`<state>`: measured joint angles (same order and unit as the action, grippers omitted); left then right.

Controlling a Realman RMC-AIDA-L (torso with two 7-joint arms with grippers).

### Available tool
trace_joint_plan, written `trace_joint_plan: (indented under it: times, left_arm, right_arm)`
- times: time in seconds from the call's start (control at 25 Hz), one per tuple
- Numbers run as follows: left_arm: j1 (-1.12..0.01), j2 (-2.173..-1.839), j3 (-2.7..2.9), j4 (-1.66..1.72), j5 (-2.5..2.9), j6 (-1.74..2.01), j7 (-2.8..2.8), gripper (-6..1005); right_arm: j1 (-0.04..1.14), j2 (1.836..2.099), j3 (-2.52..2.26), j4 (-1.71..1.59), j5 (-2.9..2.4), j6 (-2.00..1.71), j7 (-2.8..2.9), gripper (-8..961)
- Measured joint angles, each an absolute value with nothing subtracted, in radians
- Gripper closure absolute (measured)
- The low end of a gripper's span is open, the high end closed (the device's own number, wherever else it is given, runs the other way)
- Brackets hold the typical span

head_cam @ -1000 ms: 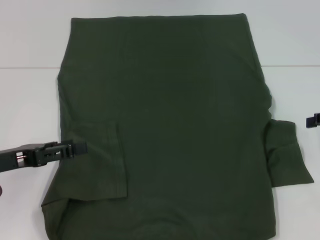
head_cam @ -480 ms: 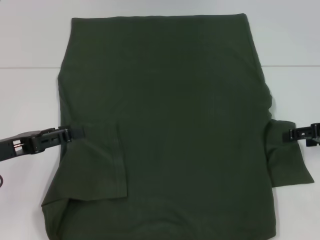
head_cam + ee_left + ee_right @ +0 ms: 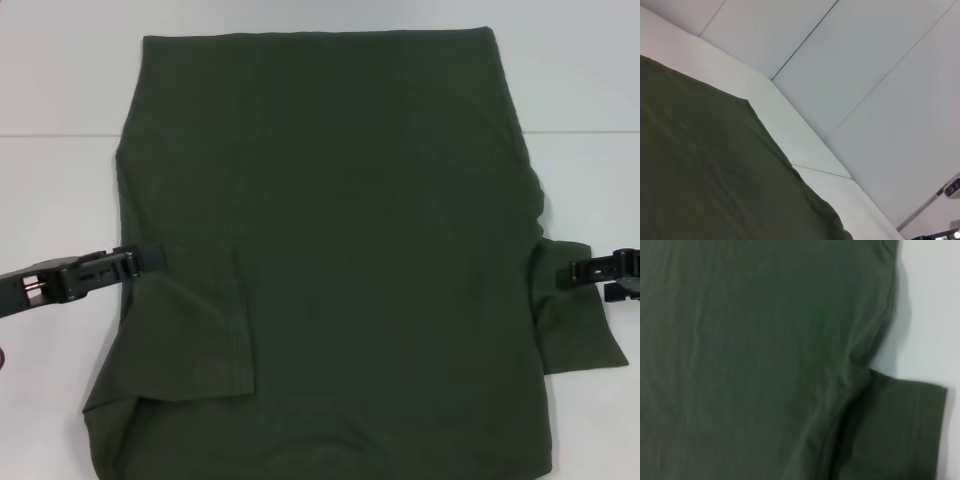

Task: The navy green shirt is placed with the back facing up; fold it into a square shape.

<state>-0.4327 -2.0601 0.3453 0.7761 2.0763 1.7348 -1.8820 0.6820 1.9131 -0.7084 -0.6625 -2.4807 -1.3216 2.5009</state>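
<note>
The navy green shirt [image 3: 340, 230] lies flat on the white table, plain back up, filling most of the head view. Its left sleeve [image 3: 200, 320] is folded inward onto the body. Its right sleeve [image 3: 575, 320] still sticks out sideways. My left gripper [image 3: 148, 258] is low at the shirt's left edge, just above the folded sleeve. My right gripper [image 3: 580, 269] is at the upper edge of the right sleeve. The left wrist view shows the shirt's cloth [image 3: 715, 175], and the right wrist view shows the body [image 3: 755, 350] and the right sleeve [image 3: 900, 430].
The white table [image 3: 60, 200] shows on both sides of the shirt, with a seam line running across it at the back. The shirt's lower edge runs out of the head view at the bottom.
My left gripper has drawn back to the left and a little farther away, off the folded sleeve to the shirt's edge. My right gripper has come in from the right to the right sleeve.
</note>
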Motion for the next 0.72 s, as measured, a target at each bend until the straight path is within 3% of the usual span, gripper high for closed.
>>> trace_joint_plan:
  times: [0.72]
  left_arm:
    - [-0.407,-2.065,0.345,0.773,2.062,1.730,-1.872,160]
  right_arm:
    - [0.698,1.927,-0.813,-0.655,-2.477,-1.267,2.483,38]
